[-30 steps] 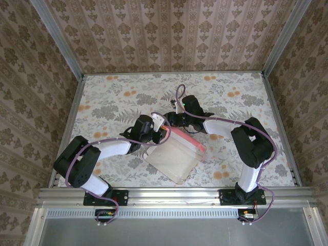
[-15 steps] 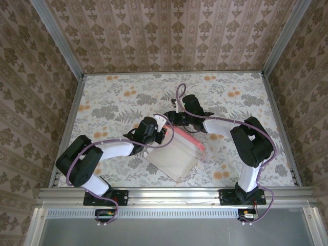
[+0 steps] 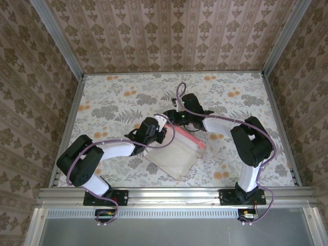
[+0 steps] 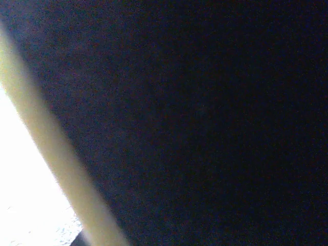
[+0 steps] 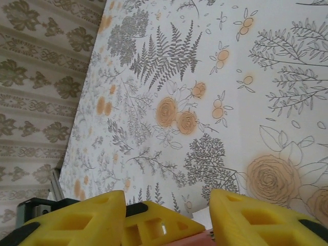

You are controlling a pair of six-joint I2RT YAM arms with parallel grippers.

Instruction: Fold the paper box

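Pink card, pale inside up: paper box (image 3: 173, 155) centre frame on worktop (image 3: 115, 102) | left tool (image 3: 162, 134) closed at box's upper-left corner, hold on card unclear | right tool (image 5: 168, 199) fingers apart above pink edge | advice: keep corner pinned, press along crease slowly, avoid skewing the flap

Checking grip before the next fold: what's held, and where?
Left gripper seems shut on the far-left corner of the paper box; right gripper is open beside its pink edge.
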